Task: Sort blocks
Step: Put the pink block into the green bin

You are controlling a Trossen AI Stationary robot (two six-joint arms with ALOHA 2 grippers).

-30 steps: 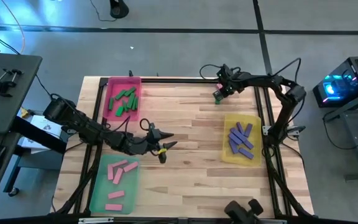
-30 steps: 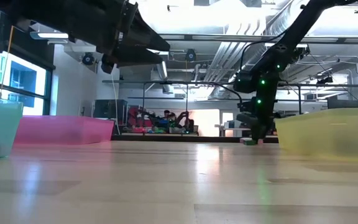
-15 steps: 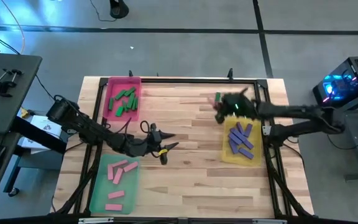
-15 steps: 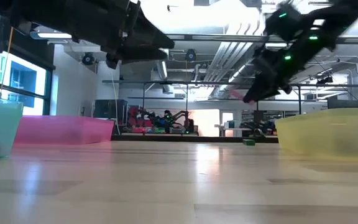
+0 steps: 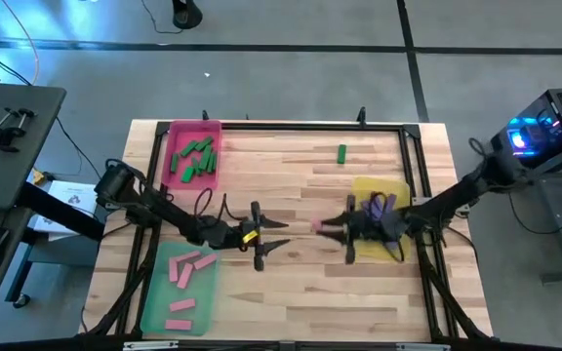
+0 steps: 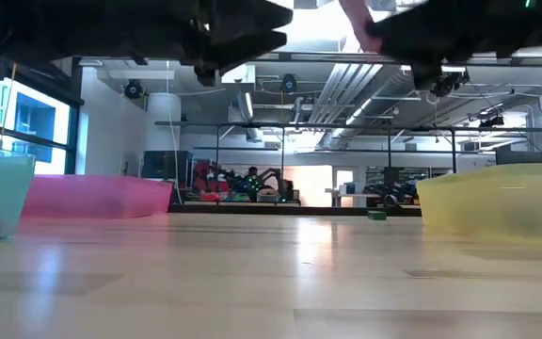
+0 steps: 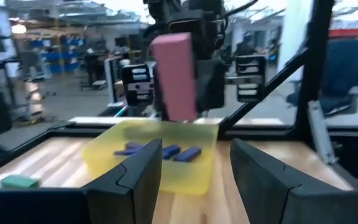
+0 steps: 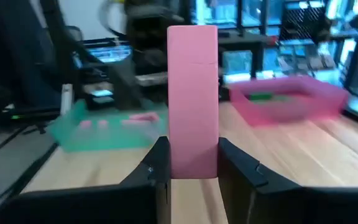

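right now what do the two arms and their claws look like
Both arms are dark, slim and jointed, with loose black cables looping along them. The left claw has two tapered black fingers and a yellow mark just behind them. The right claw has matching black fingers.

Pink block (image 8: 192, 99) between my dark right fingers (image 8: 151, 168): solid pink, unpatterned.
My left gripper (image 5: 273, 237): black, with a yellow mark near its wrist.
Pink tray (image 5: 177, 130): translucent pink, holding solid green blocks (image 5: 194, 159).
Green tray (image 5: 154, 300): translucent teal-green, holding solid pink blocks (image 5: 187, 270).
Yellow tray (image 5: 367, 188): translucent yellow, holding solid purple blocks (image 7: 161, 150).
Lone block (image 5: 341, 153) on the table: green.
Table (image 5: 291, 283): pale wood in lengthwise planks, black frame at its edges.
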